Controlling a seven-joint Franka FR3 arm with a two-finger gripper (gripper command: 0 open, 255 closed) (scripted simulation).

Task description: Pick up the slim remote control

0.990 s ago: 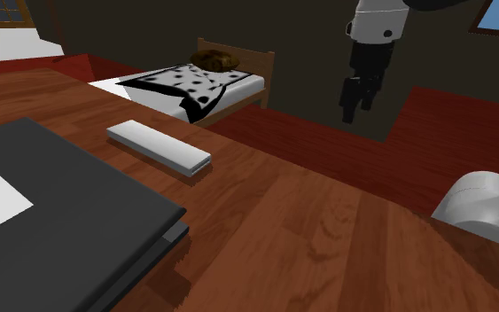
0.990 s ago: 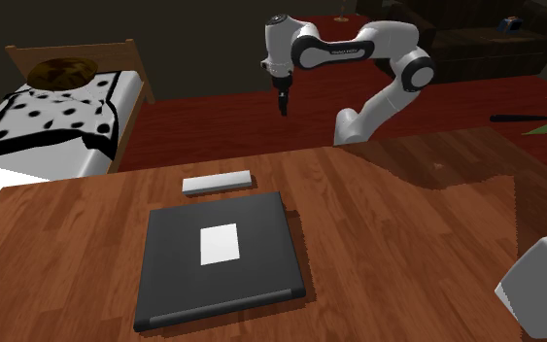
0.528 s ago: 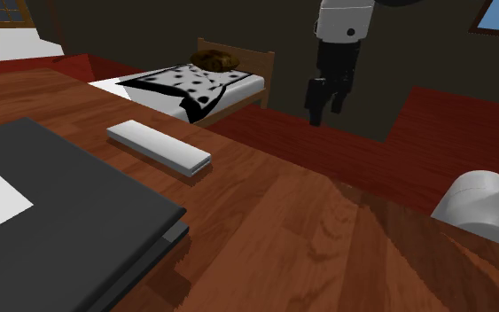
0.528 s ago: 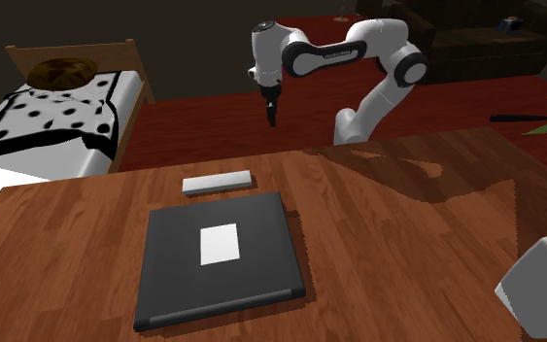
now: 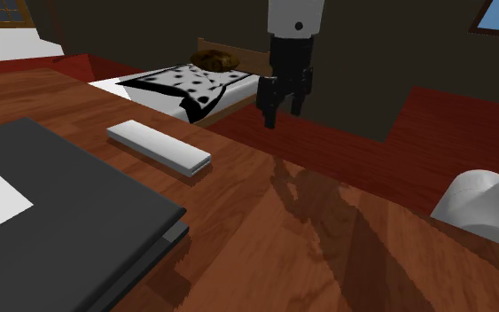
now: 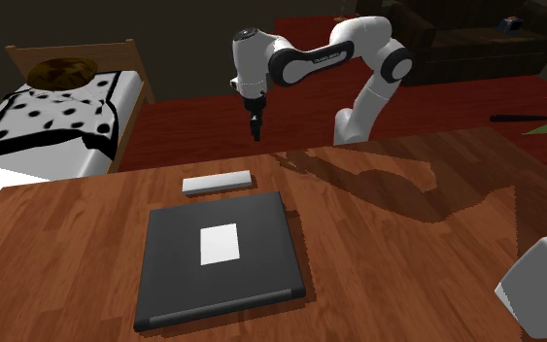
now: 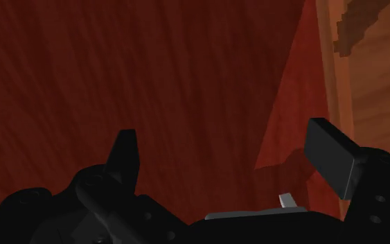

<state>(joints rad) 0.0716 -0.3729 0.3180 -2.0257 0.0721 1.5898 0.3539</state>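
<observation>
Shoulder view: the gripper (image 5: 282, 108) has swung nearer the white slim remote control (image 5: 159, 146), which lies unmoved on the counter (image 5: 309, 239). Second exterior view: the gripper hangs above and behind the remote. Wrist view: the fingers (image 7: 124, 158) are spread wide and empty over the red floor (image 7: 117, 69).

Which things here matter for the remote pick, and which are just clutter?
Job:
- slim white remote, lying flat on the wooden table
- gripper, open, in the air over the floor by the table's edge

Lying about:
- dark flat slab with a white patch, beside the remote
- white container at the table's corner
- bed with a spotted cover
</observation>
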